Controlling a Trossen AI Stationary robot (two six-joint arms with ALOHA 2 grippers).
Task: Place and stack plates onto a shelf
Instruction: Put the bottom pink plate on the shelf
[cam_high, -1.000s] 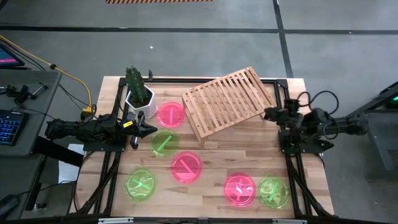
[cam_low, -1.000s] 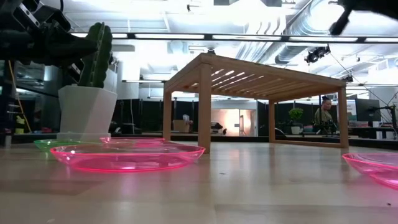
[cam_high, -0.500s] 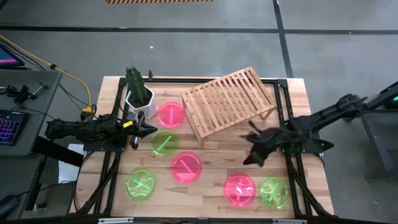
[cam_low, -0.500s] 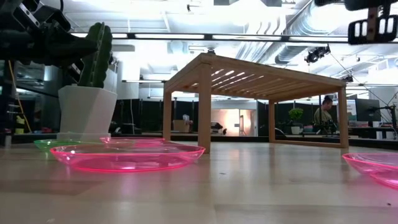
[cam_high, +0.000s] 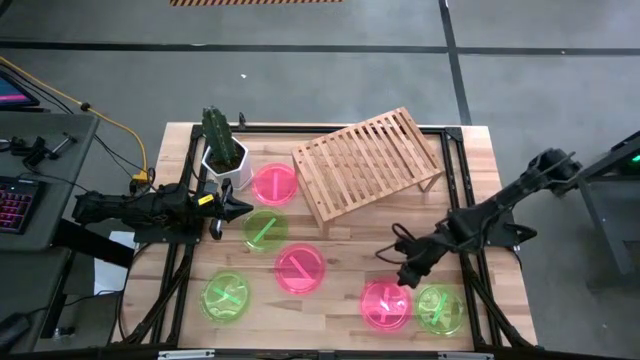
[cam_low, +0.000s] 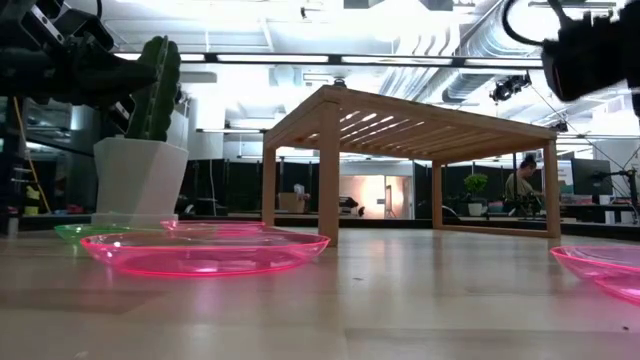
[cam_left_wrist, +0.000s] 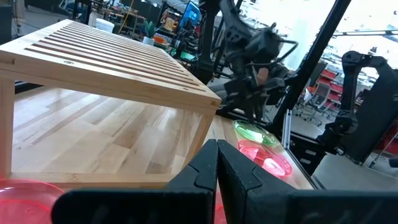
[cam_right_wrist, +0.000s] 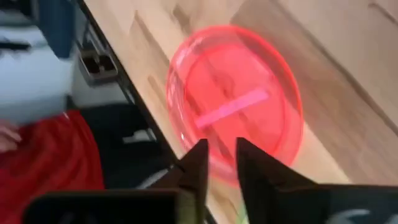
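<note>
Wooden bench (cam_high: 340, 225) planks carry six small round translucent plastic plates, none yet on the light-wood slatted shelf (cam_high: 366, 163) standing at the far edge. Nearest the front edge, the right hand (cam_high: 405, 277) hovers just above the pink-red plate (cam_high: 385, 304), fingers slightly apart, beside a neon green plate (cam_high: 440, 308). A clean pick probably means lowering squarely over the rim before closing. Farther left, the left hand (cam_high: 240, 209) waits pressed together near the potted cactus (cam_high: 222, 148).
</note>
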